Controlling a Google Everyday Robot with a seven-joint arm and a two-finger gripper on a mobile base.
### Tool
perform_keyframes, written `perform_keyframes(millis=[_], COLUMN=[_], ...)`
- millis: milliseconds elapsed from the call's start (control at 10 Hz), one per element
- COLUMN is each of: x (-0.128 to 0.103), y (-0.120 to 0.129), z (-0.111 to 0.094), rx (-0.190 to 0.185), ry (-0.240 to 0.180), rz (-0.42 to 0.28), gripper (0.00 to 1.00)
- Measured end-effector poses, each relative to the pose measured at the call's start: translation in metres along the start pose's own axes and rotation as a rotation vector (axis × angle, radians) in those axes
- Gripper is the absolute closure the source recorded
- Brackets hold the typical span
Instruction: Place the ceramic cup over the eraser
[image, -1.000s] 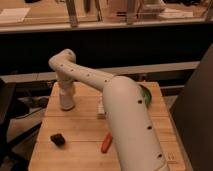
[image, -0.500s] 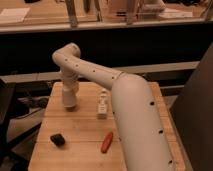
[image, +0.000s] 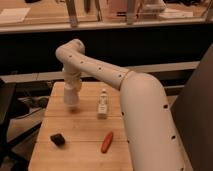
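Honestly, the risky part is all ahead of me. My gripper (image: 72, 89) points straight down over the back left part of the counter (image: 85, 152), and the white tapered shape at the very bottom of it looks like the ceramic cup (image: 71, 99). It seems to hang just above the wood with a shadow under it. White on white though, so I can't tell how wide the gripper is set or whether it really has a solid hold. I also can't tell which way the cup's mouth faces.

The eraser (image: 58, 139) sits near the front left corner, well apart from the cup, a dark little lump close to the left edge.

What I'd worry about:

- If the hold is weak, the cup could slip on the way across and drop or roll. That's a long carry toward the front.
- The eraser is small and light-looking. If I come down a bit off centre, the rim lands on it, and the cup either sits tilted or shoves the eraser toward the left or front edge.
- If the mouth isn't facing down, it won't cover anything.
- The slim bottle (image: 102, 104) stands just beside my path, near the middle toward the back edge. A sloppy swing of my arm (image: 145, 115) could tip it.
- The orange-red thing (image: 106, 142) near the front edge is probably far enough right, but overshooting would nudge it.
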Motion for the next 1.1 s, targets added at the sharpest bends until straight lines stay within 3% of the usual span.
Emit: perform_keyframes(millis=[400,800,1100], x=[-0.005,-0.019,-0.032], y=[0.005,0.005,0.014], z=[-0.034,-0.05,-0.075], rx=[-0.006,-0.015,-0.018], ry=[-0.012,-0.032,-0.048], rz=[-0.011,-0.032,-0.049], gripper=[0.97,0.97,0.97])
